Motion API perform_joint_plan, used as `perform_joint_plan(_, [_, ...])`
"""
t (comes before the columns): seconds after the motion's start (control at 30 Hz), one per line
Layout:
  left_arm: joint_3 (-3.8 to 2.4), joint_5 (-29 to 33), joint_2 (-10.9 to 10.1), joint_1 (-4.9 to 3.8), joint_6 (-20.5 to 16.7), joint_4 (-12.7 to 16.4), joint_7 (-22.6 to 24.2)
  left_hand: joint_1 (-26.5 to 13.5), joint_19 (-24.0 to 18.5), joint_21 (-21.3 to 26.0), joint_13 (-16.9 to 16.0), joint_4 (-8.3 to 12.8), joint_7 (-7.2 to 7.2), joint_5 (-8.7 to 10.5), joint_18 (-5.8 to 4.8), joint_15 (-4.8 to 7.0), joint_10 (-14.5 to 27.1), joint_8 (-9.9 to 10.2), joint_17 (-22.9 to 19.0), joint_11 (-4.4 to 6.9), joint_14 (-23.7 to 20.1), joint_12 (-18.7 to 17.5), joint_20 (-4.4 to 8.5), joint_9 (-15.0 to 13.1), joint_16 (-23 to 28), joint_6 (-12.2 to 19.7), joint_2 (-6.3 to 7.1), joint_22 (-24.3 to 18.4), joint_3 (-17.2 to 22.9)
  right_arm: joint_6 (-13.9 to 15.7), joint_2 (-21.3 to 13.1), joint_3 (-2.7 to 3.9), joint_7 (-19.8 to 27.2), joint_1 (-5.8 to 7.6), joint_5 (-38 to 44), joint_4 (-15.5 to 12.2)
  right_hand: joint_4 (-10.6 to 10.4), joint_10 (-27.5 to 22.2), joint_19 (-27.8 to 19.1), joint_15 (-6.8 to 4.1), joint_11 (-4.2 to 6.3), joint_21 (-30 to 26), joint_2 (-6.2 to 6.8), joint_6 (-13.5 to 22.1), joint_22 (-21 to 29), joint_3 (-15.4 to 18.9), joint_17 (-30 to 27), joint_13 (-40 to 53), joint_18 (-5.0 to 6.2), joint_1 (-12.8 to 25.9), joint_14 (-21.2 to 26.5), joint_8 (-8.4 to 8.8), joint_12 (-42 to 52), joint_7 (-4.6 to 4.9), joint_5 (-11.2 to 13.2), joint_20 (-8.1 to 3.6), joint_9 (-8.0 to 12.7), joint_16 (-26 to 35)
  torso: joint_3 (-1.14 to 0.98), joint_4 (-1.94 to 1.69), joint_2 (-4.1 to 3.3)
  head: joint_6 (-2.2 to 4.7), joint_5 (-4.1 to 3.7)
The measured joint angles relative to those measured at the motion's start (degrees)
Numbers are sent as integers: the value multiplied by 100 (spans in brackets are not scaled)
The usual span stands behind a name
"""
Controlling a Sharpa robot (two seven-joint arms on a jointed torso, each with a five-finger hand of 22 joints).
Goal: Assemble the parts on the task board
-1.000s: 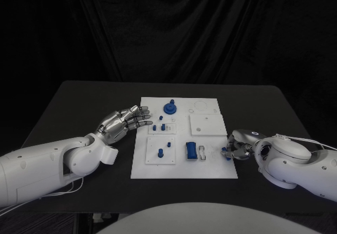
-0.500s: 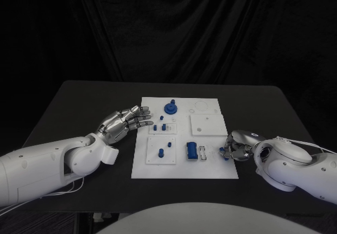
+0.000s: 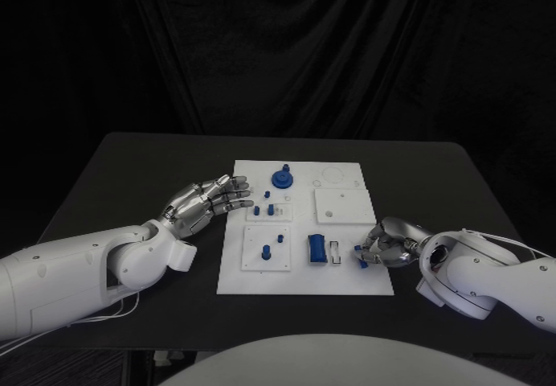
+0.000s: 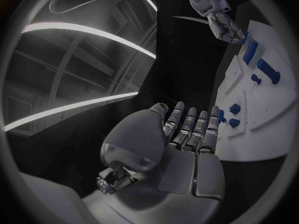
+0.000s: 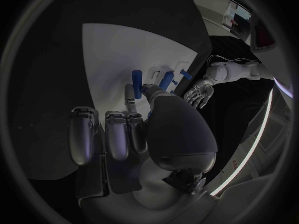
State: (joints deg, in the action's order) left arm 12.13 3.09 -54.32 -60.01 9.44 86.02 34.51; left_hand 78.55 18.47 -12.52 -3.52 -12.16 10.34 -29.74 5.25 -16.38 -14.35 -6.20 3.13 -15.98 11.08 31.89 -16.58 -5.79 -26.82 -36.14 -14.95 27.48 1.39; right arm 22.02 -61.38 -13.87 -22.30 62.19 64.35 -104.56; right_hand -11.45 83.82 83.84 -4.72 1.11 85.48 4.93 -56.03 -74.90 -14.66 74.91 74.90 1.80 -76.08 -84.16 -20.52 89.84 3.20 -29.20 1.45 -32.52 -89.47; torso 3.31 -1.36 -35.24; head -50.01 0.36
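Blue against white is most of what matters here: the flat white plastic task board (image 3: 304,277) lies in the middle of the black table (image 3: 139,169), and the small blue parts are spread over its recessed panels. A round blue knob-like part (image 3: 280,176) stands toward the far edge, small blue pegs (image 3: 265,251) stand in the near-left panel, and a blue block (image 3: 315,248) lies flat beside a narrow slot near the board's near-right corner.

The silver right hand (image 3: 386,244) is at that corner, fingers curled in over the board's right edge. A small blue peg (image 3: 361,262) shows at its fingertips — in the right wrist view a short blue cylinder (image 5: 136,77) stands up just past the thumb and one finger, and I judge it pinched there, though the contact itself is partly hidden. The silver left hand (image 3: 209,199) hovers off the board's left edge, fingers spread and holding nothing; the left wrist view shows its fingers (image 4: 192,127) straight and apart beside the board.

The step in hand looks like carrying that peg to its seat. Which opening it belongs to cannot be told from here. The next move calls for bringing the peg over its seat and lowering it in line with the opening — a tilt would jam it at the rim — while the left hand might steady the board.
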Motion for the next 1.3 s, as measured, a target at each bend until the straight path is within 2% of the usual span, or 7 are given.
perform_joint_plan(0.3, [0, 0, 43, 1, 8, -21, -4, 0, 0, 0, 0, 0, 0, 0, 0, 0, 0, 0, 0, 0, 0, 0, 0, 0, 0, 0, 0, 0, 0, 20, 225, 0, 144, 21, -489, 44, -7, 0, 0, 0, 0, 0, 26, -22, 0, -57, 0, 2, 0, 50, 0, 1, 0, -22, 1, 0, -1, 0, 9, -7, 0, 0, -23])
perform_joint_plan(0.4, [0, 0, 47, 1, 11, -28, -6, 0, 0, 0, 0, 0, 0, 0, 0, 0, 0, 0, 0, 0, 0, 0, 0, 0, 0, 0, 0, 0, 0, 25, 284, 0, 189, 22, -586, 85, 57, 0, 0, 0, 0, 0, 12, -22, 0, -121, 0, 4, 0, 95, 0, 1, 0, -21, 17, 0, 1, 0, 8, -7, -3, 0, -28])
perform_joint_plan(0.77, [0, 0, 67, 1, 22, -40, -12, 0, 0, 0, 0, 16, 0, 0, 0, 0, 0, 0, 0, 0, 0, 0, 0, 0, 0, 0, 0, 1, 16, 59, 513, 0, 278, 22, -761, 290, 48, 0, 0, 0, 0, -1, 5, -19, 0, -160, 0, 4, 0, 125, 0, 8, 0, -19, 78, 0, 7, 0, 3, -2, -13, 0, -23])
perform_joint_plan(0.83, [0, 0, 67, 1, 24, -40, -13, 0, 0, 0, 0, 16, 0, 0, 0, 0, 0, 0, 0, 0, 0, 0, 0, 0, 0, 0, 0, 1, 16, 63, 539, 0, 282, 22, -776, 317, 195, 0, 0, 0, 0, -1, 30, -19, 0, -322, 0, 3, 0, 204, 0, 19, 0, -18, 111, 0, 10, 0, 3, -2, -12, 0, -18])
perform_joint_plan(1.03, [0, 0, 63, 1, 26, -40, -17, 0, 0, 0, 0, 16, 0, 0, 0, 0, 0, 0, 0, 0, 0, 0, 0, 0, 0, 0, 0, 1, 15, 81, 577, -1, 282, 22, -801, 375, 181, 0, 0, 0, 0, -1, 19, -18, 0, -338, 0, 3, 0, 224, 0, 24, 0, -17, 178, 0, 16, 0, 1, 1, -10, 0, -12])
perform_joint_plan(1.17, [0, 0, 63, 1, 29, -38, -19, 0, 0, 0, 0, 16, 0, 0, 0, 0, 0, 0, 0, 0, 0, 0, 0, 0, 0, 0, 0, 1, 15, 96, 597, -1, 282, 22, -810, 382, 223, 0, 0, 0, 0, -1, 5, -17, 0, -381, 0, 3, 0, 298, 0, 38, 0, -16, 79, 0, 22, 0, -3, 1, -13, 0, -13])
perform_joint_plan(1.3, [0, 0, 63, 2, 32, -38, -23, 0, 0, 0, 0, 15, 0, 0, 0, 0, 0, 0, 0, 0, 0, 0, 0, 0, 0, 0, 0, 1, 15, 111, 612, -1, 282, 22, -819, 384, 224, 0, 0, 0, 0, -1, 5, -9, 0, -382, 0, 3, 0, 298, 0, 40, 0, -8, 77, 0, 26, 0, -5, -3, -16, 0, -26])
